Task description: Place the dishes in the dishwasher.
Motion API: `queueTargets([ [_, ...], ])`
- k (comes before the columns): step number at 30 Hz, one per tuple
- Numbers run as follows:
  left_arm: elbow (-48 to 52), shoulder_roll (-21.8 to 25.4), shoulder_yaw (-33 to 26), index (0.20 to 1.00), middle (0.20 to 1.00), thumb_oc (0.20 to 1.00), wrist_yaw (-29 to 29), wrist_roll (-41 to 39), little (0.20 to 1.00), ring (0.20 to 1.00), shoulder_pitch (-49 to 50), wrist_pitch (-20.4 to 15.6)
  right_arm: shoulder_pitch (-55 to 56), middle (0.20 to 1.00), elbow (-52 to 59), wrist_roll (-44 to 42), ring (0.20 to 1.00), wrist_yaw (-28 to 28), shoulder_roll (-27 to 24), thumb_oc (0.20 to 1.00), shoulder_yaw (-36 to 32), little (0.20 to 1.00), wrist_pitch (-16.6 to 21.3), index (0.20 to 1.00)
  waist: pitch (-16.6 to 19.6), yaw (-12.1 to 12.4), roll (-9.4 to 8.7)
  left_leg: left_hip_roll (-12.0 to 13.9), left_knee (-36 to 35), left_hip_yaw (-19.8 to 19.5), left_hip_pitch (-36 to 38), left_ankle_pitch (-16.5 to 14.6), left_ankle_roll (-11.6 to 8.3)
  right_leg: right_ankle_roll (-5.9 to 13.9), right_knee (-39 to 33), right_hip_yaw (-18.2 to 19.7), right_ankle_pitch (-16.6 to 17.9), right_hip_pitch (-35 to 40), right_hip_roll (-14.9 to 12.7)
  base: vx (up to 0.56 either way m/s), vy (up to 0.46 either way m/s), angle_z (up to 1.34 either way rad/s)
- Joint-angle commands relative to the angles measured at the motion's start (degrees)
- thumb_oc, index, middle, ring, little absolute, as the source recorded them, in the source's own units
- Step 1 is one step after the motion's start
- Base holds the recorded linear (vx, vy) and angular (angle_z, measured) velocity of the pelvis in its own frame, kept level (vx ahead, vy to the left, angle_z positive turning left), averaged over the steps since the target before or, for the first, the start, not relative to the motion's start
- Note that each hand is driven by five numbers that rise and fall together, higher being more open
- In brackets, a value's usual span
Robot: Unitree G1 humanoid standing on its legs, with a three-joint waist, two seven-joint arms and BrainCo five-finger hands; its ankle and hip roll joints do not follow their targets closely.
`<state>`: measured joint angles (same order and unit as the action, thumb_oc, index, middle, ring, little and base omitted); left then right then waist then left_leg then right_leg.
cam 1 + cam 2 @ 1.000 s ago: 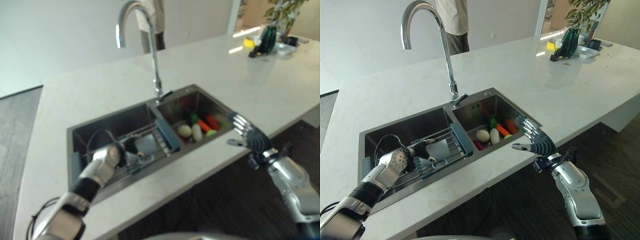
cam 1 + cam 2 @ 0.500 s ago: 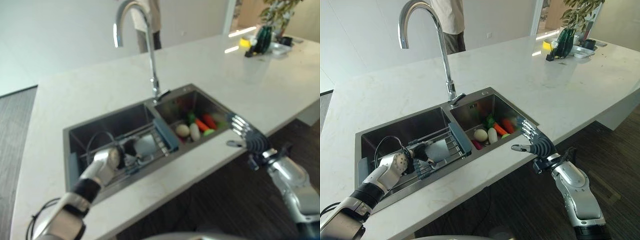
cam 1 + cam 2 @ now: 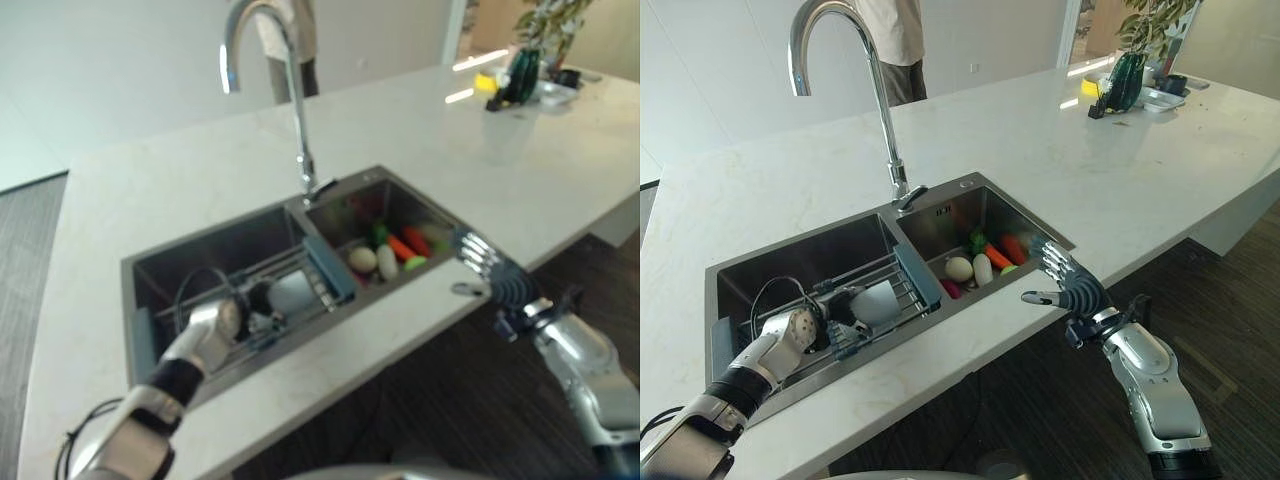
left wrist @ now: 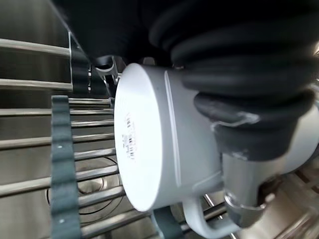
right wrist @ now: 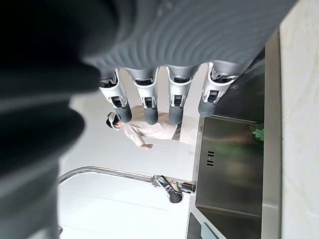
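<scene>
The left hand (image 3: 800,328) is open round a white mug (image 4: 164,144) over the wire rack (image 3: 865,310) in the sink's (image 3: 790,262) left basin. The right hand (image 3: 1068,288) hovers with fingers spread straight at the worktop (image 3: 1060,170) edge beside the right basin, where vegetables (image 3: 985,262) lie.

Brushed steel sink (image 3: 970,205), glossy white mug (image 4: 159,144) (ceramic-looking), polished stone counter (image 3: 1120,170).

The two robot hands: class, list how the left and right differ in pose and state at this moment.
The left robot hand reaches down into the left sink basin, its fingers open round a white mug over the wire rack. The right robot hand hovers at the counter edge, fingers straight, holding nothing. Both have dark ribbed covers.
</scene>
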<state>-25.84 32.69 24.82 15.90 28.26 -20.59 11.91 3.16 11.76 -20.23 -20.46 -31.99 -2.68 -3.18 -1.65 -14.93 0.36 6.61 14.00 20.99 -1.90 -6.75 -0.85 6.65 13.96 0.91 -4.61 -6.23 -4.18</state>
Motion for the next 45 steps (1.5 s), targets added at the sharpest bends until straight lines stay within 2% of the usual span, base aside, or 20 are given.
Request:
queueTargets([
  [1,-2.80,0.18,0.02,1.000,1.000,1.000,-1.47,2.88,1.000,1.000,-2.27,-0.15,-0.93,1.000,4.23,0.18,1.000,-0.34,-1.60,1.000,-0.47,1.000,1.97,1.000,-0.46,-0.56,0.43,1.45,3.19,-2.02,1.79,-7.43,-0.03,3.97,3.23,-1.06,-3.26,-0.91,-1.75,0.00,0.000,0.00],
  [11,-7.71,-2.58,0.57,1.000,1.000,1.000,-3.83,3.10,1.000,1.000,-2.31,-0.47,-0.69,1.000,4.37,-0.81,1.000,-1.32,-1.14,1.000,-0.42,1.000,2.04,1.000,-0.31,-1.33,0.24,1.56,3.19,-1.46,1.95,-7.53,0.13,4.01,3.23,-0.67,-3.15,-1.14,-1.56,0.00,0.000,0.00],
  [12,-8.51,-2.88,0.71,0.875,0.875,0.875,-3.98,3.38,0.875,0.875,-2.24,-0.59,-0.68,1.000,4.37,-0.80,1.000,-1.35,-1.16,1.000,-0.41,1.000,2.04,1.000,-0.28,-1.42,0.23,1.55,3.19,-1.42,1.94,-7.53,0.14,4.02,3.23,-0.58,-3.16,-1.18,-1.53,0.00,0.000,0.00],
  [13,-9.66,-3.40,0.84,0.507,0.507,0.507,-4.24,3.73,0.507,0.507,-2.20,-0.67,-0.74,1.000,4.34,-0.76,1.000,-1.38,-1.15,1.000,-0.29,1.000,2.03,1.000,-0.26,-1.54,0.22,1.59,3.19,-1.34,1.95,-7.51,0.14,4.05,3.23,-0.49,-3.15,-1.23,-1.50,0.00,0.000,0.00],
  [14,-10.39,-3.72,0.94,0.200,0.200,0.200,-4.13,4.28,0.200,0.200,-2.26,-0.71,-0.75,1.000,4.27,-0.69,1.000,-1.51,-1.12,1.000,-0.32,1.000,2.03,1.000,-0.24,-1.65,0.22,1.64,3.19,-1.24,1.96,-7.52,0.13,4.08,3.23,-0.47,-3.16,-1.24,-1.50,0.00,-0.009,-0.04],
  [17,-12.75,-4.38,1.41,0.200,0.200,0.200,-4.33,5.28,0.200,0.200,-2.37,0.04,-0.96,1.000,4.43,-0.55,1.000,-1.74,-1.16,1.000,-0.06,1.000,1.74,1.000,-0.21,-1.91,0.18,1.68,3.19,-1.05,2.07,-7.52,0.15,4.09,3.23,-0.20,-3.13,-1.27,-1.37,0.00,-0.011,-0.09],
  [22,-13.96,-4.32,1.28,0.200,0.200,0.200,-4.81,5.42,0.200,0.200,-2.59,-1.34,-0.93,1.000,4.39,-0.43,1.000,-1.96,-1.24,1.000,0.09,1.000,1.65,1.000,-0.24,-1.99,0.20,1.72,3.19,-0.83,2.17,-7.49,0.14,4.09,3.23,-0.04,-2.98,-1.27,-1.34,0.00,0.001,-0.08],
  [26,-13.27,-4.97,0.74,0.200,0.200,0.200,-8.38,3.07,0.200,0.200,-1.84,-0.48,-0.70,1.000,4.37,-0.13,1.000,-1.79,-0.90,1.000,0.22,1.000,1.90,1.000,-0.36,-1.60,0.06,1.64,3.19,-1.12,2.06,-7.46,0.11,4.09,3.23,-0.33,-2.93,-1.24,-1.45,0.00,-0.002,-0.01],
  [36,-8.18,-3.67,-0.40,0.200,0.200,0.200,-10.91,-0.72,0.200,0.200,0.06,-1.46,-0.32,1.000,4.28,0.11,1.000,0.24,-0.51,1.000,0.37,1.000,2.35,1.000,-0.68,-0.24,-0.18,1.41,3.19,-1.90,1.84,-7.53,0.14,4.13,3.23,-1.26,-3.00,-1.05,-1.95,0.00,0.000,0.01],
  [37,-7.13,-3.11,-1.17,0.200,0.200,0.200,-11.93,-2.39,0.200,0.200,0.36,-1.09,-0.28,1.000,4.22,0.28,1.000,0.63,-0.43,1.000,0.38,1.000,2.39,1.000,-0.72,0.05,-0.16,1.38,3.19,-2.01,1.78,-7.51,0.09,4.14,3.23,-1.39,-3.01,-1.04,-2.04,-0.04,-0.008,0.16],
  [39,1.55,0.43,-6.58,0.200,0.200,0.200,-13.93,-8.59,0.200,0.200,4.13,-2.70,1.23,1.000,4.52,0.72,1.000,2.10,0.00,1.000,-1.02,1.000,2.69,1.000,-1.20,1.66,-0.21,1.14,3.19,-2.97,1.55,-7.36,-0.02,4.00,3.23,-2.26,-3.04,-0.81,-2.40,-0.06,-0.013,0.18],
  [41,6.24,2.15,-10.92,0.200,0.200,0.200,-15.98,-10.57,0.200,0.200,7.59,-4.18,1.96,1.000,4.39,0.65,1.000,2.61,0.19,1.000,-2.33,1.000,2.92,1.000,-1.39,2.63,-0.46,0.94,3.19,-3.78,1.36,-7.34,-0.12,3.88,3.23,-2.70,-3.18,-0.60,-2.58,-0.03,-0.012,0.11],
  [45,10.92,3.60,-14.58,0.200,0.200,0.200,-16.64,-13.26,0.200,0.200,10.04,-5.70,2.24,1.000,4.55,0.46,1.000,3.17,-0.02,1.000,-3.24,1.000,2.57,1.000,-1.67,3.53,-0.54,0.72,3.19,-4.51,1.23,-7.25,-0.21,3.64,3.23,-3.18,-3.35,-0.31,-2.76,0.00,0.009,0.21],
])
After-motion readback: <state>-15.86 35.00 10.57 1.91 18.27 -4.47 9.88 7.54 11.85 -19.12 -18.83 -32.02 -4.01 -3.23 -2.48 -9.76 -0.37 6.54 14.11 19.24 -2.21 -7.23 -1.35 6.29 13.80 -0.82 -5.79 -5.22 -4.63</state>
